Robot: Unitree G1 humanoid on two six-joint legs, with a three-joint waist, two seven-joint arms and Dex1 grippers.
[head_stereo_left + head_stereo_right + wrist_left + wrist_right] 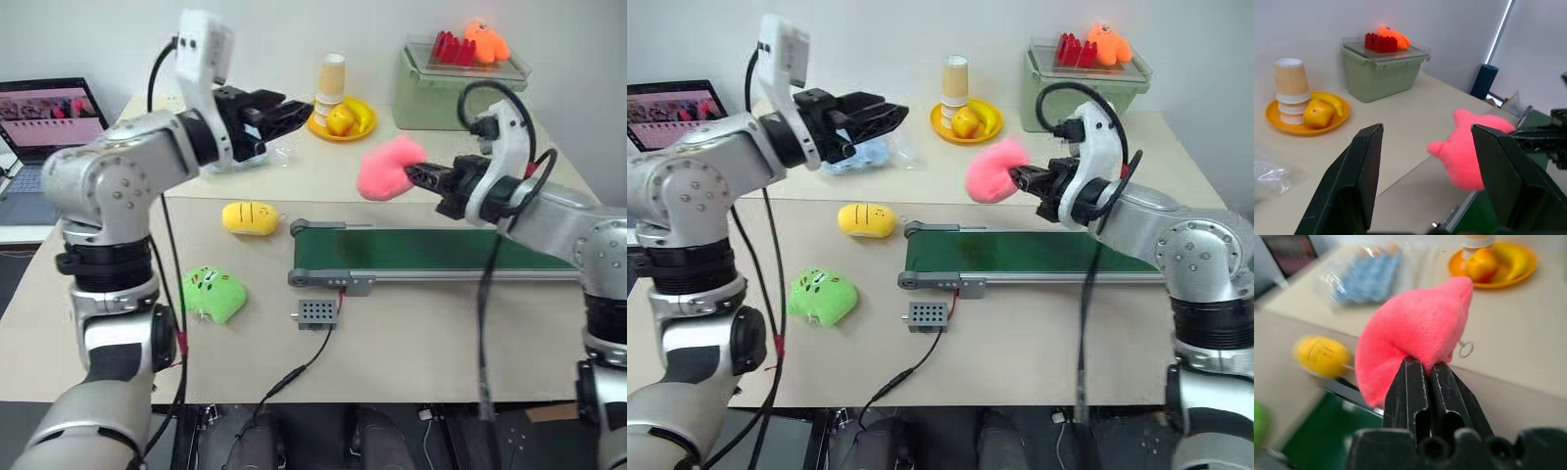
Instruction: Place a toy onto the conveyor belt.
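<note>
A pink plush toy [387, 168] hangs in the air above the table, just behind the left end of the conveyor belt [441, 250]. My right gripper [411, 175] is shut on its edge; the right wrist view shows both fingers [1409, 382] pinching the pink plush [1415, 328]. The belt is dark green in a grey frame. My left gripper [294, 110] is raised over the back left of the table, open and empty. In the left wrist view its fingers [1364, 166] stand wide apart, with the pink toy [1469, 156] beyond them.
A yellow plush [251, 217] and a green plush [212, 292] lie left of the belt. A small grey box [315, 313] sits in front of it, wired. Behind are a blue bag [862, 155], an orange fruit plate [343, 119], a green bin [451, 93] and a laptop [49, 117].
</note>
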